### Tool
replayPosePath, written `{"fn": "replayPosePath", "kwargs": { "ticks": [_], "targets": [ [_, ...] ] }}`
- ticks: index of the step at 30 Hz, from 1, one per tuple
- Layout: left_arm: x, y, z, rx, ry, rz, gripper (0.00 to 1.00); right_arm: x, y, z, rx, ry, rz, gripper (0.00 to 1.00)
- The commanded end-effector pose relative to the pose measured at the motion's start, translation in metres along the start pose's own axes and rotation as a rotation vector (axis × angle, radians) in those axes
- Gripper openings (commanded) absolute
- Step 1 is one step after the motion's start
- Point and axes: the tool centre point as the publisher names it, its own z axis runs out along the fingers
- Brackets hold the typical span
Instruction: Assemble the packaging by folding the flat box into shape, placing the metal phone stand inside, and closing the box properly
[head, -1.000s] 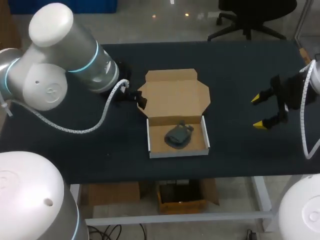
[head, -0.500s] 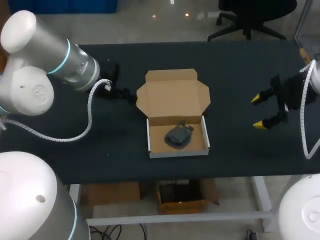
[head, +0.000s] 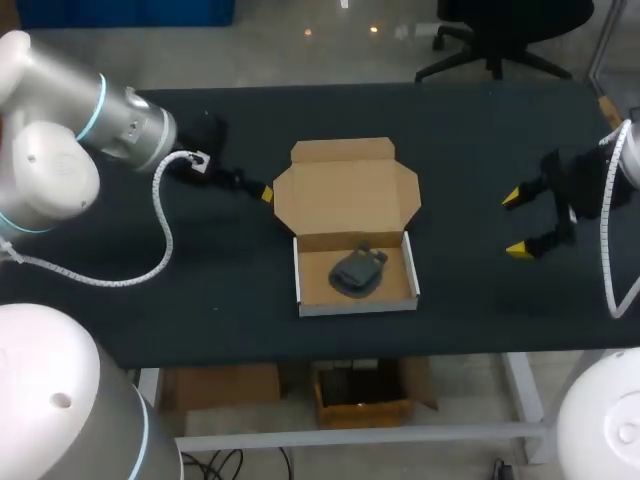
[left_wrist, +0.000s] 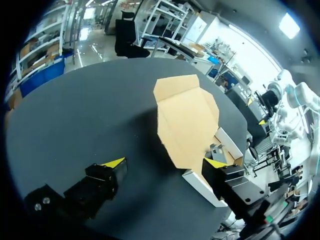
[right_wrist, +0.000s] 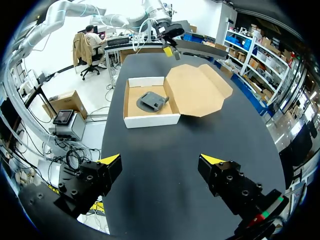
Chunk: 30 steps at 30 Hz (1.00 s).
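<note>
The box (head: 358, 306) is being shown already folded into shape, set near the table's front edge at about the middle. The stand (head: 357, 271) is being carried inside it, lying on its floor. So 2 of the 3 steps are being judged as done: the folding and the loading.

The lid (head: 345, 190) is being shown open, laid flat on the table (head: 480, 140) behind the box, with its side flaps and tuck flap spread out. The closing is not yet done and is being judged the 1 step left. For it, the lid is to be swung forward over the box and its flaps tucked inside the walls.

The left gripper (head: 258, 190) is being held above the table, just beside the lid's left flap. That flap is not being touched. In the left wrist view its jaws are being held spread wide with nothing pinched. There the lid (left_wrist: 187, 120) and the box (left_wrist: 200, 182) are being seen ahead of the gripper (left_wrist: 164, 163).

The right gripper (head: 515, 223) is being held well apart from the box, toward the table's right side. Its jaws are also being held spread, with nothing between them. In the right wrist view the box (right_wrist: 150, 120), the stand (right_wrist: 152, 101) and the lid (right_wrist: 197, 90) are being seen well ahead of that gripper (right_wrist: 161, 160).
</note>
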Motion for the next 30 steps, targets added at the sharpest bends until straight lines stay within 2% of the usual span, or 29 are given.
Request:
{"fn": "replayPosePath", "kwargs": {
  "ticks": [1,18,22,30],
  "targets": [
    [-0.009,-0.006,0.010,0.003,0.128,0.010,1.00,0.000,-0.001,-0.001,-0.003,0.001,-0.001,1.00],
    [-0.010,-0.009,0.015,0.002,0.133,0.000,1.00,0.000,-0.001,-0.001,-0.003,0.001,-0.001,1.00],
    [-0.011,-0.013,0.023,-0.006,0.179,0.033,1.00,0.000,-0.001,-0.001,-0.003,0.001,-0.001,1.00],
    [-0.009,-0.020,0.040,-0.009,0.288,0.046,1.00,-0.014,0.010,-0.005,0.022,0.039,-0.053,1.00]
  ]
}}
